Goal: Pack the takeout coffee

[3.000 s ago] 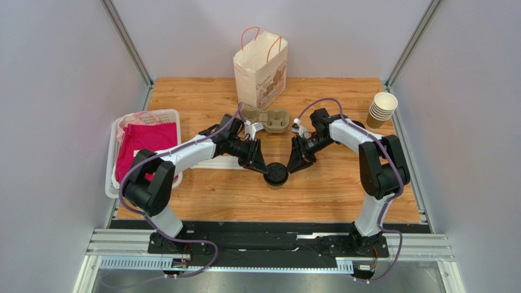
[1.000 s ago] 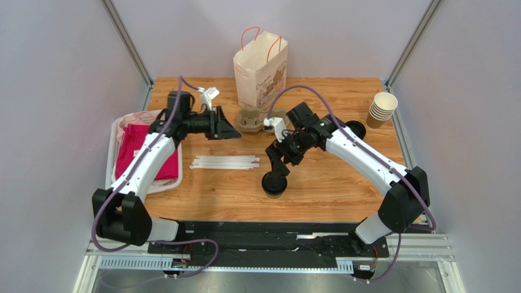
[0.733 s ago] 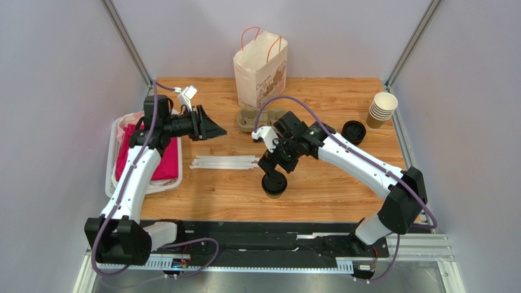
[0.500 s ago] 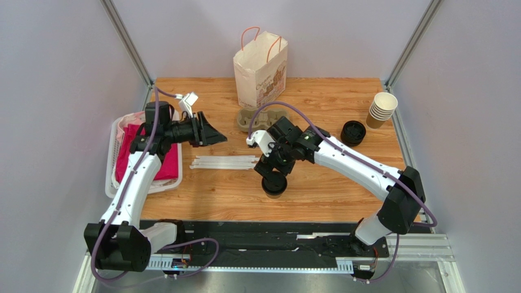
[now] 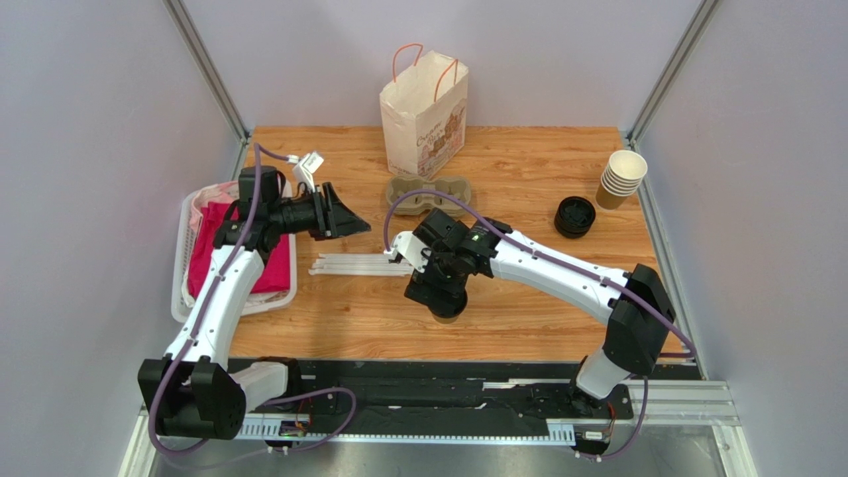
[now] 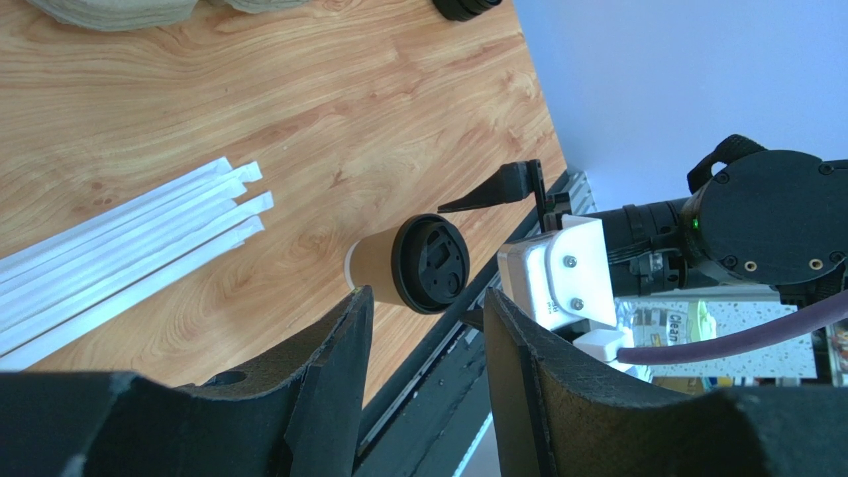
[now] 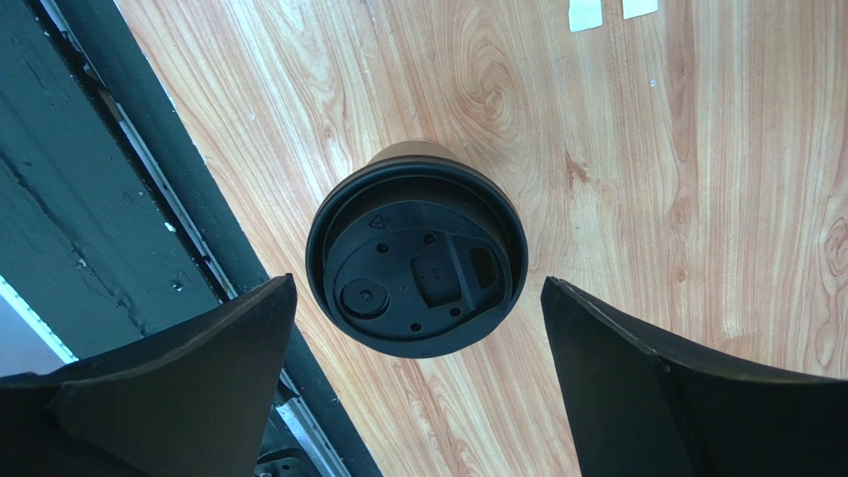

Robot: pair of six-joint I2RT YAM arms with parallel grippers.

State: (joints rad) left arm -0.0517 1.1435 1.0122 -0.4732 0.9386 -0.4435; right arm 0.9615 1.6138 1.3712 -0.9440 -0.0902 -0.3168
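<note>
Table (image 5: 518,308): wood top, everything sits on it.
Right arm (image 5: 567,273) reaches in across the near centre. Left arm (image 5: 224,293) is raised over the left side, wrist pointing right.
Bag (image 5: 423,104): paper, upright at back centre, pink handles up.
Basket (image 5: 187,293): white, at the left edge, pink cloth (image 5: 239,238) inside.
Carrier (image 5: 428,192): pulp, two-cup, just in front of the bag.
Straws (image 5: 348,263): wrapped, white, a flat bundle left of centre, between the left gripper and the coffee.
Cup stack (image 5: 622,177): lidless, cream, at the back right.
Right gripper (image 7: 418,283): jaws spread wide, pointing down, straddling the coffee from above. There's clear wood between each finger and the lid, so no contact and nothing gripped.
Left gripper (image 6: 426,292): jaws roughly half apart, nothing between them, in the air well clear of the coffee.
Coffee (image 7: 416,260): tan cup, black lid on, upright on the table near the front edge, centre, just right of the straws' near end. Mostly hidden under the right gripper in the top view.
Loose lid (image 5: 574,216): black, on the table just left of the cup stack.
</note>
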